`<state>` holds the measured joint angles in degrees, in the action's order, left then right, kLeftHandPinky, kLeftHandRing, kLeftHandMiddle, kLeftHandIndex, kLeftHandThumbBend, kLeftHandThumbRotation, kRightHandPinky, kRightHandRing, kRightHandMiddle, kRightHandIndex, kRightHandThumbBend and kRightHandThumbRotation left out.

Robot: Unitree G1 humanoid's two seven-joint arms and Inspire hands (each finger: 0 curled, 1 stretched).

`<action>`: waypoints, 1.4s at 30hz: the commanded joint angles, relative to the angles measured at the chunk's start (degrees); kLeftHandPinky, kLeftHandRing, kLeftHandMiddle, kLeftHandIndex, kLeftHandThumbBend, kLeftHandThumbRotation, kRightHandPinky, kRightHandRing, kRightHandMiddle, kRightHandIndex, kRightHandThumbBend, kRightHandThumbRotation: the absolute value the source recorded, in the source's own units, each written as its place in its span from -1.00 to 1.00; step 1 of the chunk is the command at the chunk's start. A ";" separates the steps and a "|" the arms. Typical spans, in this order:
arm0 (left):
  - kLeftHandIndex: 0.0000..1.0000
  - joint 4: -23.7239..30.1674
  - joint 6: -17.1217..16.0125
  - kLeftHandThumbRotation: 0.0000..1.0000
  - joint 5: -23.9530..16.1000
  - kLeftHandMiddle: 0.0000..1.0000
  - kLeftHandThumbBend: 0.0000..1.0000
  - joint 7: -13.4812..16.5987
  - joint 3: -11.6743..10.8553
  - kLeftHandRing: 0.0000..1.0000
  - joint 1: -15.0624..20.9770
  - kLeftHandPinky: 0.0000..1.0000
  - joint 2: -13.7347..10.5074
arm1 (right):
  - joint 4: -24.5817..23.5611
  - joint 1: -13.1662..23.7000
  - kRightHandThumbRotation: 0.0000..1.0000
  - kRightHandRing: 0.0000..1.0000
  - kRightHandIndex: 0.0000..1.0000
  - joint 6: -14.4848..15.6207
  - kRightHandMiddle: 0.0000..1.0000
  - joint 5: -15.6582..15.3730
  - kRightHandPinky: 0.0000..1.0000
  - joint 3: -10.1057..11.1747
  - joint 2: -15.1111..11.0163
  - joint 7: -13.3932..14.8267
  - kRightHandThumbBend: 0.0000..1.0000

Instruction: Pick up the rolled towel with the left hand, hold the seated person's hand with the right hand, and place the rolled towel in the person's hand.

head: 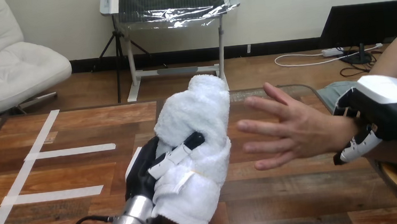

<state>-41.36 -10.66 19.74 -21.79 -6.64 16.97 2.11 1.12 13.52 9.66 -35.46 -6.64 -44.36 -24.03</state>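
Wooden table (pixel 299 200) all the way across for us, with white tape lines (pixel 71 151) over at 9 o'clock. Moving right, our left hand (pixel 142 172) comes in from 6 o'clock with its fingers (pixel 175 154) wrapped round the rolled towel (pixel 197 117). The towel is up off the table near the middle, long axis running roughly 7 to 1 o'clock. At 3 o'clock from it, just beside it but not touching, is the person's hand (pixel 299 131), flat open, fingers spread and pointing back at the towel. Further right, our right hand (pixel 383 105) is clamped on the person's wrist, fingers curling under it as far as we can tell. So we reckon the pick-up and the hold are done, and what's left is swinging the towel toward 3 o'clock into that open hand. Left hand is clearly the one holding the towel for that.
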 commanded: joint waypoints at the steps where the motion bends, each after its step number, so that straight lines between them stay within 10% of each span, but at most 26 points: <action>1: -0.09 -2.67 -3.40 -0.74 -0.32 -0.26 0.67 -1.14 -1.15 -0.41 8.15 -0.53 0.09 | -3.14 2.79 -1.00 -0.08 0.01 -0.29 0.04 0.57 -0.22 2.66 -1.41 0.56 0.61; 42: -0.04 -12.34 -7.15 -0.85 -9.45 -0.23 0.40 5.68 1.73 -0.38 21.15 -0.56 7.76 | -7.54 3.41 -1.00 -0.10 0.01 0.91 0.03 -0.39 -0.23 2.39 -0.94 -0.16 0.60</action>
<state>-54.22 -14.14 11.61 -16.50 -6.79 28.27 6.68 -1.63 13.50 10.09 -35.33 -6.27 -44.36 -24.29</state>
